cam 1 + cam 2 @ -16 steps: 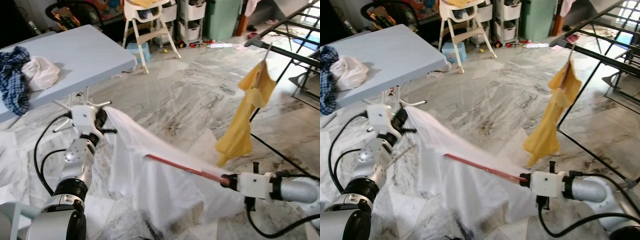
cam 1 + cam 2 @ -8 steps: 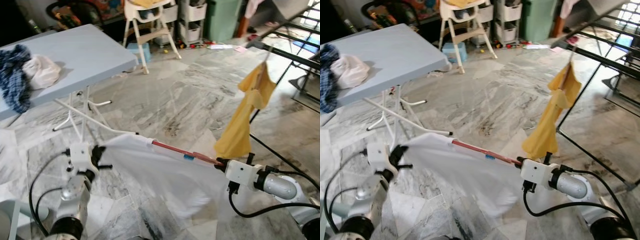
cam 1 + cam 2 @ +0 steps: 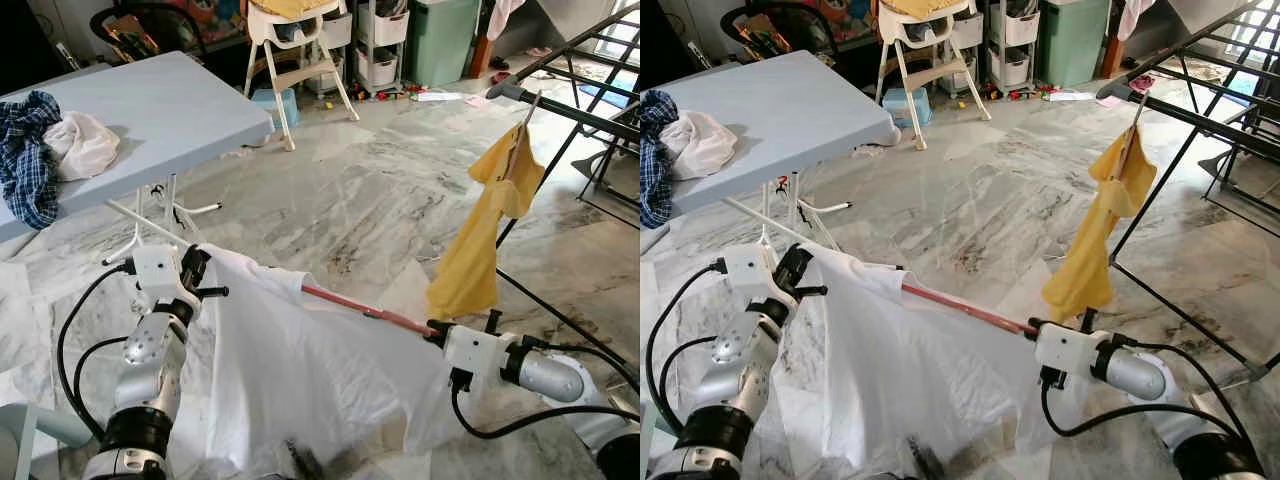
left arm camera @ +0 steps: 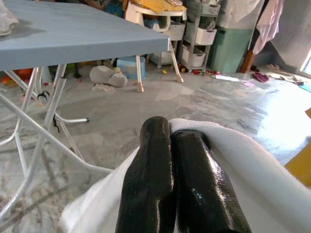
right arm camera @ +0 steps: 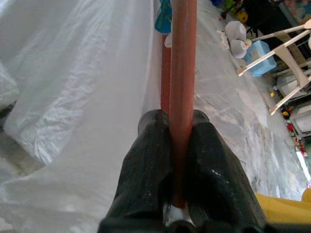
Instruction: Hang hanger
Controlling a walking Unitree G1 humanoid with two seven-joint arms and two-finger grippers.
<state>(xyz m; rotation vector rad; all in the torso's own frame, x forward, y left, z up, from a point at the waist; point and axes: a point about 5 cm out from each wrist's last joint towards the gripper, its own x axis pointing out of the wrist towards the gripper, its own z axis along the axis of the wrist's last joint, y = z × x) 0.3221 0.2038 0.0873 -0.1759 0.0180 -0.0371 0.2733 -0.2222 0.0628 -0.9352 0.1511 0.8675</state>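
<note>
Hanger carried low between our two pincers.
Right pincer (image 3: 1032, 331) clamped on red hanger (image 3: 962, 309); left pincer (image 3: 200, 272) pinching white garment (image 3: 300, 380). Rack rail (image 3: 560, 105) lies up beyond the right pincer, the nearer arm.

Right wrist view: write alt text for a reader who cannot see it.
The right gripper is shut on a red hanger, which runs away from the camera beside a white garment hanging on the left. A marble floor lies beyond.
</note>
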